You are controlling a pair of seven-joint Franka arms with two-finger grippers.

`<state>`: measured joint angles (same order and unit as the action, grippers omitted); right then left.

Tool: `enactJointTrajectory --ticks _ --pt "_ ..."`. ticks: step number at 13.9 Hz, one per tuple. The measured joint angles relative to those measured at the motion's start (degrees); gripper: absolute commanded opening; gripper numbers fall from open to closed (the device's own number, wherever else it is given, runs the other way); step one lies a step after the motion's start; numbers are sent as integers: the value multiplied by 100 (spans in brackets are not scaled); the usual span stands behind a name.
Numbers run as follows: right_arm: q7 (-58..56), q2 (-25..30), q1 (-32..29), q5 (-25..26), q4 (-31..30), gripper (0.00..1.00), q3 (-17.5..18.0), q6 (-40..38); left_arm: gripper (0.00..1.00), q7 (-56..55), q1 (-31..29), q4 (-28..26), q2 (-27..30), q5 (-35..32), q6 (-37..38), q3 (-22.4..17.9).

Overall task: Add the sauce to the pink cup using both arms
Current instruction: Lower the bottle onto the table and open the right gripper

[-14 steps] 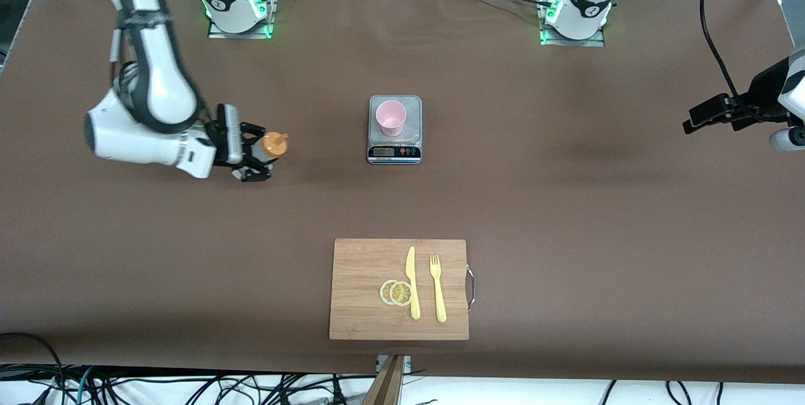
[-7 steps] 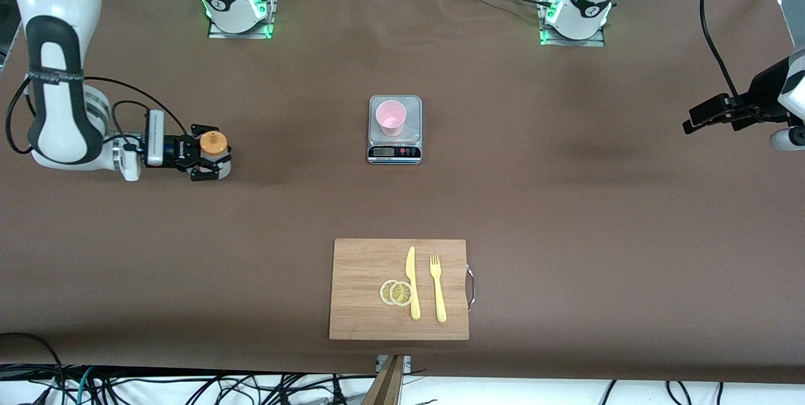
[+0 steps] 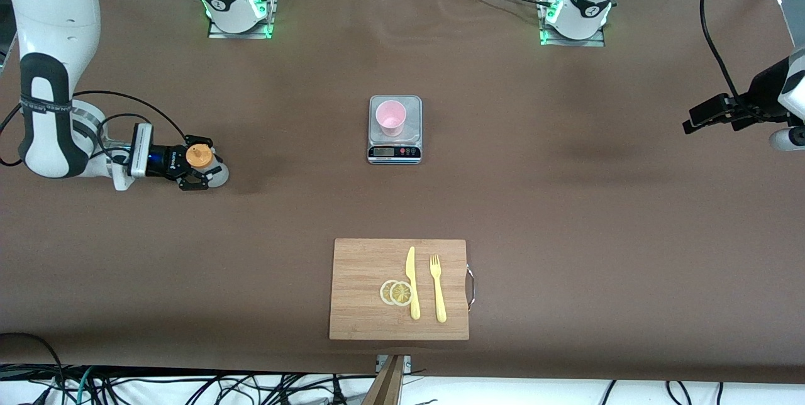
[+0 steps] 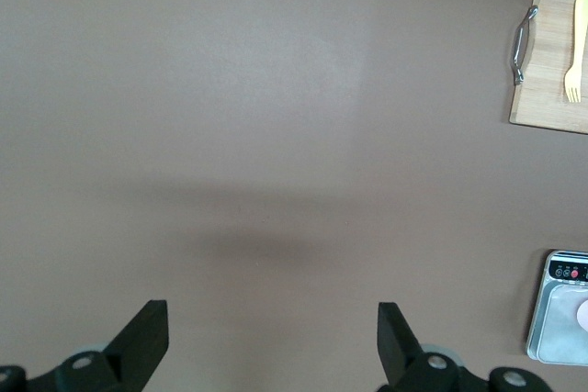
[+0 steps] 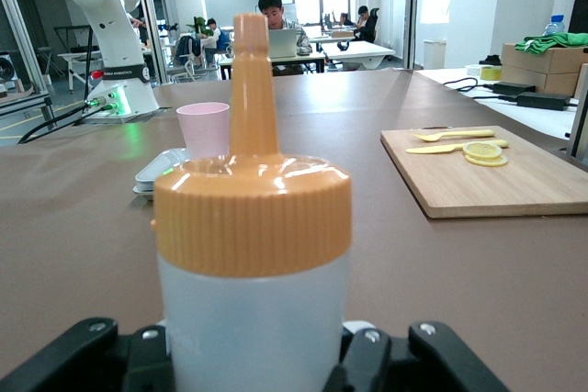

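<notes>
The cup (image 3: 391, 117) stands on the scale (image 3: 394, 152) mid-table. The board (image 3: 358, 304), nearer the front camera, carries lemon slices (image 3: 396, 292), knife (image 3: 412, 282) and fork (image 3: 438, 288). The sauce (image 3: 202, 161) sits toward the right arm's end.

The whole table (image 3: 566, 204) is seen from a high camera facing the two arm bases, with the scale (image 3: 394, 129) near the middle of the frame. From the left wrist, the table is viewed straight down from well above, the scale (image 4: 560, 309) caught at the edge. From the right wrist, the scale (image 5: 161, 172) is viewed level and low, past the sauce (image 5: 253, 254) held close up. The scale and the cutting board (image 3: 399, 288) are shared by all three views.
</notes>
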<state>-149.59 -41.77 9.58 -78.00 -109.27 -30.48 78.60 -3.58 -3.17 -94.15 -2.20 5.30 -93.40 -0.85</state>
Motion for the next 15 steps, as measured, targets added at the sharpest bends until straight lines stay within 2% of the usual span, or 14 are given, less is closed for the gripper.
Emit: enactJointTrajectory --ticks 5,8,10,12,13,14,15 --pt "-82 -302 -5 -402 64 0 31 -57 100 0 0 0 0 0 0 0" --pt "-131 -394 -210 -470 69 0 320 -93 100 0 0 0 0 0 0 0" --pt "-148 -453 -405 -488 70 10 542 -106 100 0 0 0 0 0 0 0" --pt "-148 -472 -486 -501 71 33 598 -144 100 0 0 0 0 0 0 0" --pt "-148 -474 -494 -501 75 51 600 -147 100 0 0 0 0 0 0 0" --pt "-146 -475 -495 -502 99 98 600 -147 100 0 0 0 0 0 0 0" --pt "-143 -476 -496 -502 143 100 600 -147 100 0 0 0 0 0 0 0"
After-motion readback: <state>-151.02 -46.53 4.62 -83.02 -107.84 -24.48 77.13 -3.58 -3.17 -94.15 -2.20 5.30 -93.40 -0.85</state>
